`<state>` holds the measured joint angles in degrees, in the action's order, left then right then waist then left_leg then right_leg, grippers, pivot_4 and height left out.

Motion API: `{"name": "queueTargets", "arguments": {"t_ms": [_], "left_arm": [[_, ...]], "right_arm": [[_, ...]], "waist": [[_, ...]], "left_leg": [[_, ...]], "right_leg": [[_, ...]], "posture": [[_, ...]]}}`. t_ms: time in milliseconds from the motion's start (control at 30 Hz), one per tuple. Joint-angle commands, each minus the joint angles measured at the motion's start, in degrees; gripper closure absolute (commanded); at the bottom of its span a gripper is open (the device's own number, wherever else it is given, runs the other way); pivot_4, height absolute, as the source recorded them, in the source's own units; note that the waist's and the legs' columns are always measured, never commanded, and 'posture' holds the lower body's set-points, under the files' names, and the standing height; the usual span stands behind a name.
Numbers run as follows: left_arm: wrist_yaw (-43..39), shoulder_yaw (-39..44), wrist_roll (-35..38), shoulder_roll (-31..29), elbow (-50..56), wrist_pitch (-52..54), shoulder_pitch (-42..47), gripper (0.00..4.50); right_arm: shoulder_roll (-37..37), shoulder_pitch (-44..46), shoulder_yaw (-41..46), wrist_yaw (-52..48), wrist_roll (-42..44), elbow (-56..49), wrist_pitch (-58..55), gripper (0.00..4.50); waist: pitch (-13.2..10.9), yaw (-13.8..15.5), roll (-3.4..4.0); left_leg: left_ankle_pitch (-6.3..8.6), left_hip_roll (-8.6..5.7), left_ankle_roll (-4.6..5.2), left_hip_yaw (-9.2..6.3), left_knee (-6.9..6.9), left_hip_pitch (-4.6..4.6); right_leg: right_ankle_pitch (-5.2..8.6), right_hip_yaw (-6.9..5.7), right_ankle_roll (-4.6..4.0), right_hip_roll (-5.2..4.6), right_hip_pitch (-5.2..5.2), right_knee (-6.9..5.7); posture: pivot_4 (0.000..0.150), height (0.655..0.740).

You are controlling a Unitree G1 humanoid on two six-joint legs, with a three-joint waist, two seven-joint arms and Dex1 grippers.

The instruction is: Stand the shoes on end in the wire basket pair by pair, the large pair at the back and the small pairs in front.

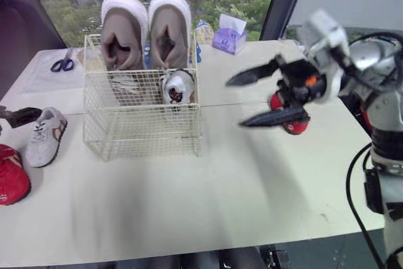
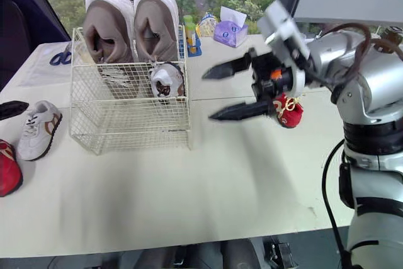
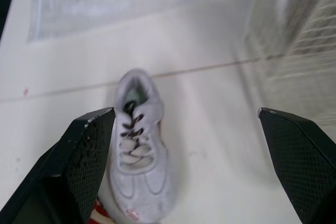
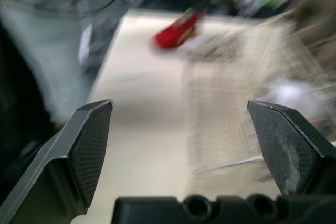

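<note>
- Eye views: a white wire basket (image 1: 141,114) stands on the pale table (image 1: 208,200). A large pair of beige shoes with white soles (image 1: 146,29) stands on end at its back, and a small white shoe (image 1: 177,86) is in the front right part
- A small white and grey sneaker (image 1: 45,135) lies on the table left of the basket, and a small red shoe (image 1: 11,177) lies nearer the left edge
- The right gripper (image 1: 234,104) hangs above the table right of the basket, its fingers wide apart and holding nothing; a second small red shoe (image 1: 295,124) lies behind it
- One finger of the left gripper (image 3: 185,113) shows just beside the sneaker
- Blue scissors (image 1: 62,64) and a purple tissue box (image 1: 228,39) lie at the far side
- Left wrist view: the fingers are spread wide and empty; the sneaker lies on the table below them, nearer to one finger, and the basket is beside
- Right wrist view: the fingers are wide and empty; the blurred basket and a small red shoe on the table are beyond them
</note>
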<state>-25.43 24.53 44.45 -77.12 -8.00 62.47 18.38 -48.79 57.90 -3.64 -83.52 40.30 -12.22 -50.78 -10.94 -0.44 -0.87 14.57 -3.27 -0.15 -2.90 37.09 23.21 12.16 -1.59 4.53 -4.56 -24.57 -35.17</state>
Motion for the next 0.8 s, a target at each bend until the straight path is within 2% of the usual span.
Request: {"name": "queueTargets", "arguments": {"t_ms": [33, 200, 333, 533, 800], "left_arm": [[-1.96, -12.97, -9.63, 0.15, -8.95, -1.6, 13.28, 0.0], [-8.73, -28.16, -23.36, 6.24, -24.23, -7.65, 31.57, 0.0], [-11.08, -34.4, -32.62, 12.14, -39.03, -11.87, 42.97, 0.0], [-14.09, -36.91, -40.63, 16.24, -50.93, -15.17, 50.25, 0.0], [-17.07, -36.18, -45.68, 17.86, -55.24, -13.51, 53.4, 0.0]], "right_arm": [[-2.84, 0.51, 0.84, -1.23, 1.99, -3.41, -1.12, 0.06], [-3.64, 0.18, 1.77, 0.63, 3.02, -4.77, -1.68, 0.06], [-4.02, -1.33, 4.19, 5.1, 4.44, -6.7, -3.21, 0.06], [-5.95, -4.3, 7.63, 10.28, 7.07, -9.78, -5.78, 0.06], [-7.35, -6.54, 9.86, 13.95, 9.43, -11.11, -6.57, 0.06]], "waist": [[0.05, -0.11, -0.14], [0.07, -0.08, -0.21], [0.08, -0.07, -0.28], [0.08, -0.33, -0.36], [0.09, -0.11, -0.44]], "left_leg": [[0.0, 0.0, 0.01, 0.02, 0.02, 0.03], [0.0, -0.05, 0.01, 0.03, 0.03, 0.11], [-0.01, -0.04, 0.02, 0.02, 0.07, 0.18], [0.07, -0.04, 0.16, 0.1, 0.07, 0.22], [0.08, -0.04, 0.18, 0.06, 0.15, 0.23]], "right_leg": [[-0.02, -0.02, 0.03, 0.01, -0.03, 0.01], [-0.04, -0.03, 0.06, -0.01, -0.09, -0.04], [-0.04, -0.06, 0.07, 0.02, -0.14, -0.1], [-0.02, -0.02, 0.12, -0.03, -0.19, -0.07], [-0.02, -0.04, 0.14, -0.09, -0.16, -0.1]], "posture": [[0.15, 0.74], [0.15, 0.74], [0.15, 0.74], [0.15, 0.74], [0.15, 0.74]]}}
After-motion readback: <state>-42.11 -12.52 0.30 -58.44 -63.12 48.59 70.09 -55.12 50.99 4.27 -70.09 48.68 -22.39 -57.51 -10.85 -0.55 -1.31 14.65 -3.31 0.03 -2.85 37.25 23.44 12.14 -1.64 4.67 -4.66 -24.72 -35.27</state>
